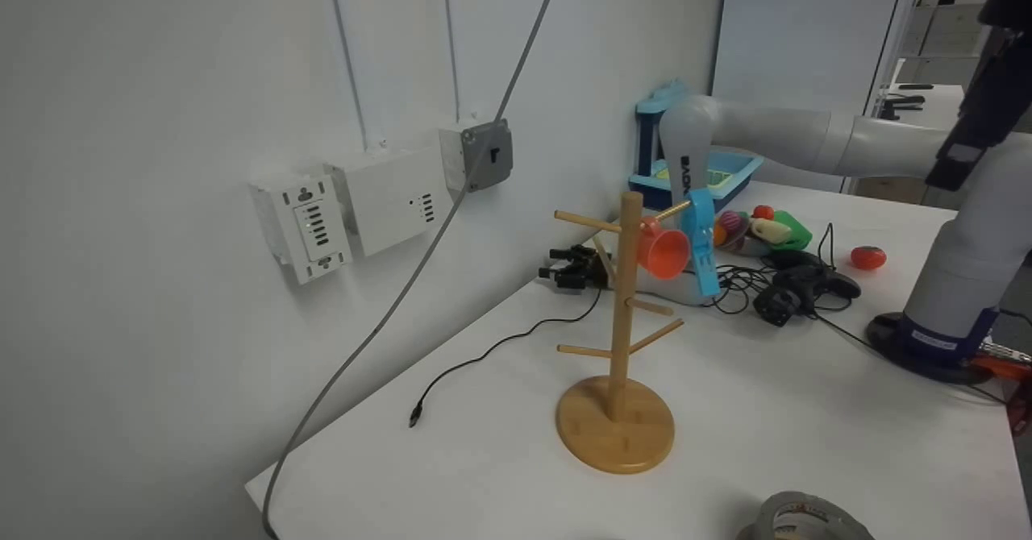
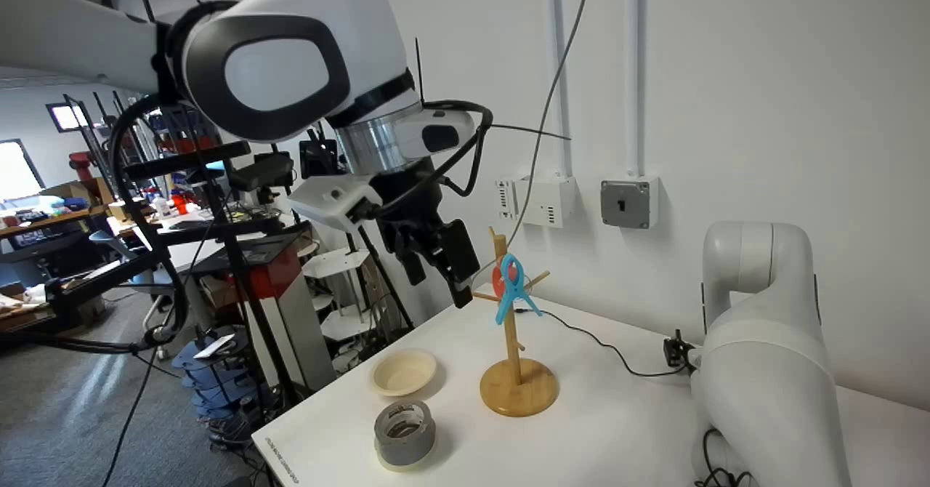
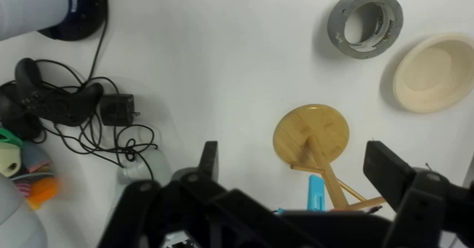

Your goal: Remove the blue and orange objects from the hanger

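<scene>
1. Bare table (image 3: 222, 74) surrounds the hanger (image 1: 622, 334); tape (image 3: 337, 26) and bowl (image 3: 435, 74) stand apart from it.
2. Its pegs (image 1: 584, 352) jut several ways, hampering side passes.
3. On a high peg, the clip (image 1: 701, 242) sits outside the cup (image 1: 665, 254), blocking its slide off.
4. Wall (image 1: 201, 161) and white arm (image 2: 770, 371) close off two sides.

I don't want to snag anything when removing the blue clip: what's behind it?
In an exterior view, behind the blue clip, parts of the orange cup and hanger's post show; whatever the clip covers can't be seen.
</scene>
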